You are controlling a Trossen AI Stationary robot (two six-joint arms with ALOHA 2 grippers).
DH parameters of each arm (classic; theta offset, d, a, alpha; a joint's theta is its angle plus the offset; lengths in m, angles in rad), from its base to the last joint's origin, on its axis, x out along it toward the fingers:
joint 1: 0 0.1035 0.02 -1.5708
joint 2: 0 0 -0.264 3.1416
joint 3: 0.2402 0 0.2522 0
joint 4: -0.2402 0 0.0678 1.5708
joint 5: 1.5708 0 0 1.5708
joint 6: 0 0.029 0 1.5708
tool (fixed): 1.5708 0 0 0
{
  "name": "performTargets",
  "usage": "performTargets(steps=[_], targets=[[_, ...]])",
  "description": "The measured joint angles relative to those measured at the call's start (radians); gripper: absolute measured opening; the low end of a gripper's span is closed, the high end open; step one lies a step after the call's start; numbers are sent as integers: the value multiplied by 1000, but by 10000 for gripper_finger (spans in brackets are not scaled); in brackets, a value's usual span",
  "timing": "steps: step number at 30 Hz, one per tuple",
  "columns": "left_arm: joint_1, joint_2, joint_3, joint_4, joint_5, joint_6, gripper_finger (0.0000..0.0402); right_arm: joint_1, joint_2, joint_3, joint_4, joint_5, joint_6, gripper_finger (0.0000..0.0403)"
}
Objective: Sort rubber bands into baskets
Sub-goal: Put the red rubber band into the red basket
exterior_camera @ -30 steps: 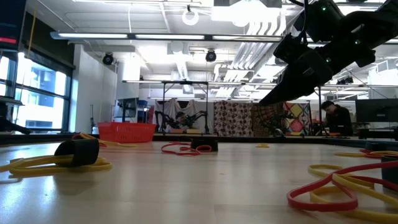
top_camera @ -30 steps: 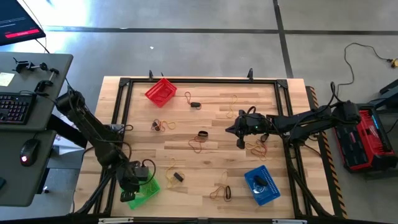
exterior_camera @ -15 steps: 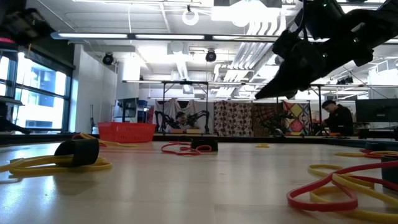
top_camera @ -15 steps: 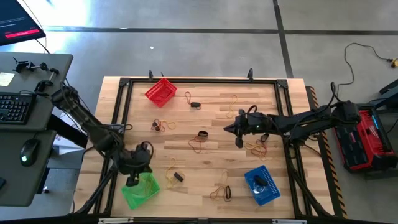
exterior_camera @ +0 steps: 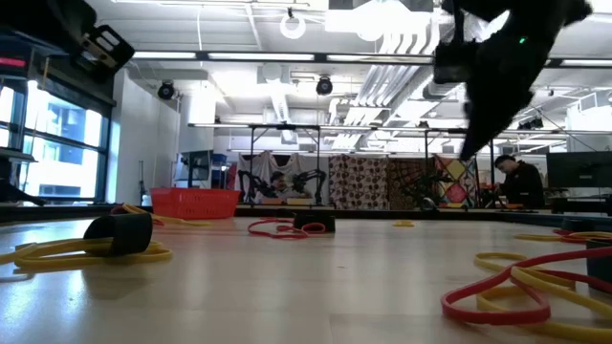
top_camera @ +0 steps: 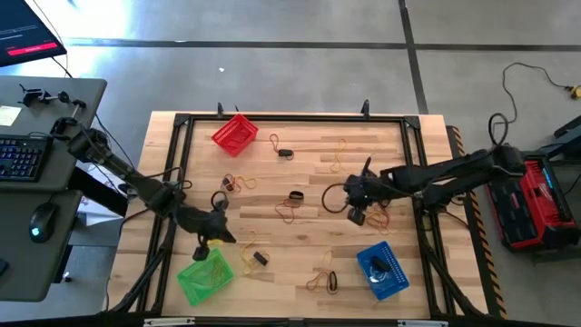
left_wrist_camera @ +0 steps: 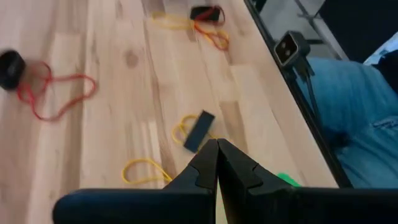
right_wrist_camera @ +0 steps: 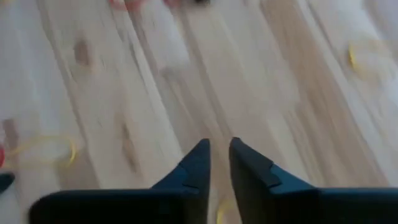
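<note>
Left jaws (top_camera: pixel 221 231) clenched, nothing between them, hanging over the pale wooden plank surface (top_camera: pixel 309 168) just above the green perforated plastic basket (top_camera: pixel 206 276) at the near-left corner. In my left wrist view the tips (left_wrist_camera: pixel 217 163) are pressed together and point at a thick black rubber band (left_wrist_camera: pixel 198 130) lying on a thin tan-yellow loop (left_wrist_camera: pixel 184 129); same pair in the high view (top_camera: pixel 259 258), right of the green basket.

Right jaws (top_camera: pixel 355 213) hover mid-right over the surface, slightly parted, nothing held as far as I can see; wrist view shows a narrow gap between the tips (right_wrist_camera: pixel 217 163) and bare wood under them. A tan-yellow loop (right_wrist_camera: pixel 45 151) lies off to one side.

Red perforated plastic basket (top_camera: pixel 234 133) sits far-left, blue perforated plastic basket (top_camera: pixel 380 269) near-right, something dark inside it. Many bands unsorted: black one with a reddish loop mid-surface (top_camera: pixel 294 198), a small cluster at left (top_camera: pixel 229 183), yellow ones near the right jaws (top_camera: pixel 375 216), a few at the near edge (top_camera: pixel 324 278).

Step, my judgement: between picks, both arms going for a next band, sort maybe early to midway. Next: left jaws must open, drop onto the black-and-yellow pair and take only one. Right jaws need to open wider and descend on a nearby yellow loop. Thin bands lie flat, so pinches can slip.
</note>
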Motion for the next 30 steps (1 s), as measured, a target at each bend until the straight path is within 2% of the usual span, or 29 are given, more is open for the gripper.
performTargets(steps=[5,7,10,16,22,30], targets=[[45,-31,-20,42,-4,88,0,40,0,56,-244,-29,241,107],[67,-34,-27,47,-12,113,0,43,0,56,-300,-70,320,123],[99,-36,-42,50,-38,138,0,43,5,56,-342,-74,419,135],[159,-34,-50,65,-39,179,0,42,49,55,-348,-78,467,138],[189,-34,-49,106,62,250,0,33,118,2,-324,-136,532,138],[216,-34,-49,127,66,294,0,33,146,-101,-269,-127,663,138]])
